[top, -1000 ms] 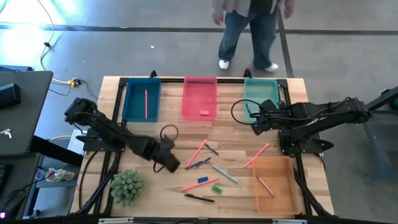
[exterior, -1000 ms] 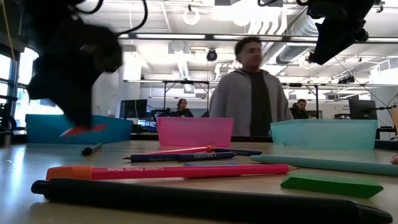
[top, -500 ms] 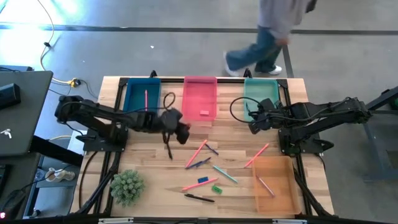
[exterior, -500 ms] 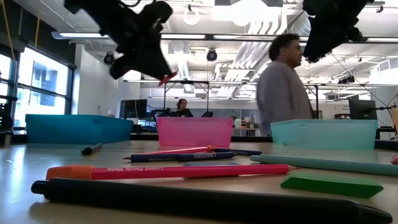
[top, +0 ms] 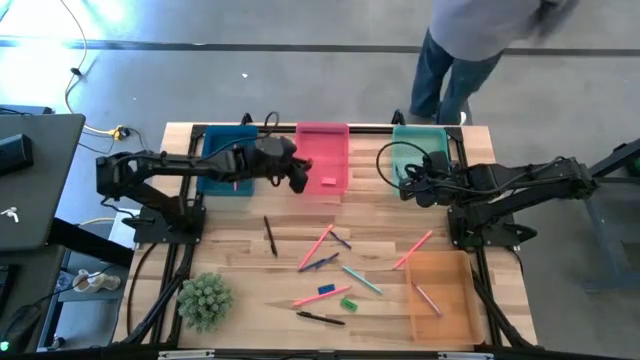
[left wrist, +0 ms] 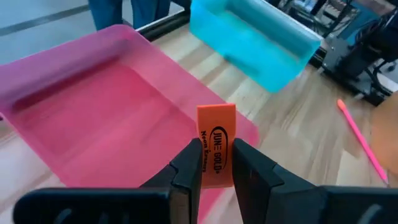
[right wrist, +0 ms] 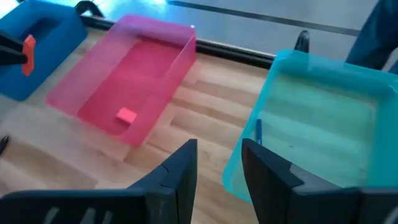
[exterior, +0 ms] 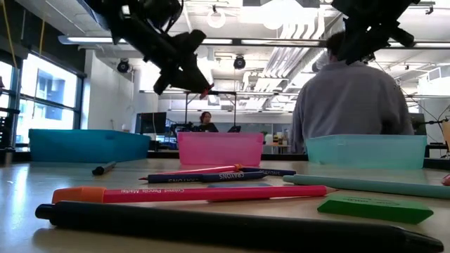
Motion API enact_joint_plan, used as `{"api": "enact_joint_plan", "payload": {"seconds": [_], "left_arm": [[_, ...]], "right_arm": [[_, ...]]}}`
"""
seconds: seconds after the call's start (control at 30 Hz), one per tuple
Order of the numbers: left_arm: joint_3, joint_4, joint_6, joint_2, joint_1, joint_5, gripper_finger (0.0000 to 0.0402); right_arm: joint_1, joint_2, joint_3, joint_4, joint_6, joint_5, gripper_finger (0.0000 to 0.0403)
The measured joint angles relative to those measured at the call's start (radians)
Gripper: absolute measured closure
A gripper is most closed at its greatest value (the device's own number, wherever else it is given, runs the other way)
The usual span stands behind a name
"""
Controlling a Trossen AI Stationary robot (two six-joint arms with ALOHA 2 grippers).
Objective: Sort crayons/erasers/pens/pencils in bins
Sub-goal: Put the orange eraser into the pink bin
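My left gripper (top: 299, 177) hangs over the near left corner of the pink bin (top: 322, 150), shut on an orange eraser (left wrist: 216, 140). That eraser also shows as a red tip in the low view (exterior: 204, 91). A pink eraser (top: 328, 181) lies flat on the pink bin's floor. My right gripper (right wrist: 217, 158) is open and holds nothing, above the near left corner of the teal bin (top: 421, 148). A blue eraser (top: 326, 290) and a green eraser (top: 348, 303) lie on the table among pens, pencils and crayons. My left gripper pinches the orange eraser's near end (left wrist: 216, 171) between its two fingers, and the far end sticks out past the fingertips (left wrist: 190, 163). The fingers slant downward, coming from the table's left. The eraser is lifted clear above the pink bin, its printed face toward the wrist camera.
The dark blue bin (top: 228, 160) holds a pink stick. The orange bin (top: 440, 295) sits at the near right. A black pen (top: 269, 236) and another (top: 320, 318) lie on the table. A green spiky plant (top: 204, 300) stands near left. A person walks behind the far edge.
My left gripper has risen from the table's near left part and swung toward the far edge, up to the pink bin, staying shut on the orange eraser, now lifted clear. The person behind the table has walked to the right.
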Motion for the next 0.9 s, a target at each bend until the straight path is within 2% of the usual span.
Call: {"api": "enact_joint_plan", "payload": {"seconds": [0.1, 0.27, 0.4, 0.57, 0.9], "left_arm": [[0.0, 0.058, 0.001, 0.028, 0.052, 0.027, 0.0339], [0.014, 0.158, -0.019, 0.08, 0.123, 0.036, 0.0339], [0.092, 0.121, 0.006, 0.128, 0.169, 0.078, 0.0339], [0.193, 0.029, 0.05, 0.195, 0.208, 0.074, 0.0339], [0.235, -0.023, -0.037, 0.303, 0.219, 0.098, 0.0339]], "right_arm": [[-0.033, 0.0, 0.0, 0.002, -0.036, 0.002, 0.0284], [-0.125, 0.0, 0.0, 0.029, -0.198, 0.002, 0.0284], [-0.216, 0.0, 0.0, 0.069, -0.364, -0.029, 0.0284], [-0.34, 0.0, 0.0, 0.144, -0.617, -0.131, 0.0284], [-0.545, 0.0, 0.0, 0.317, -0.899, -0.278, 0.0284]]}}
